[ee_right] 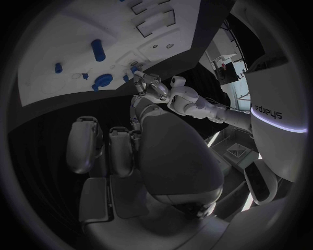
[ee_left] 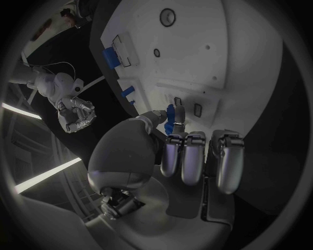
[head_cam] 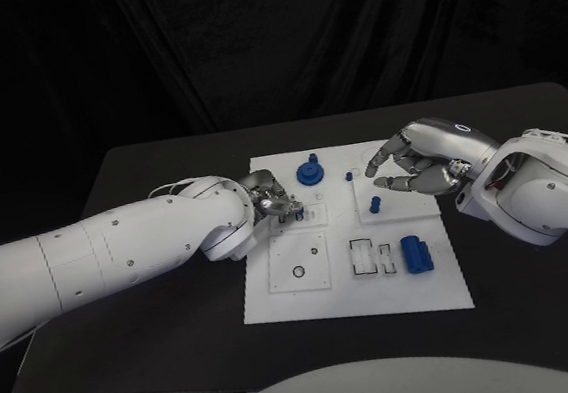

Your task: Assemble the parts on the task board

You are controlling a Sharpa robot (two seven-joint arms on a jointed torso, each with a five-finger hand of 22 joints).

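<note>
The white task board [head_cam: 387, 291] lies mid-table. My left hand [head_cam: 268, 202] hovers over the board's upper left and pinches a small blue part [ee_left: 171, 115] between thumb and finger, just above a pair of small slots. My right hand [head_cam: 424, 159] hangs over the board's upper right with its fingers apart and curved, holding nothing. Just below it a blue peg [head_cam: 375, 205] stands upright. A round blue part [head_cam: 311, 172] sits at the board's far edge, and a tiny blue piece [head_cam: 349, 176] lies beside it. A blue cylinder [head_cam: 415, 254] lies at the lower right.
Rectangular recesses [head_cam: 363, 257] and a plate with a small ring hole [head_cam: 299, 272] occupy the board's near half. Bare black table [head_cam: 170, 306] surrounds the board, with its edges close at left and front.
</note>
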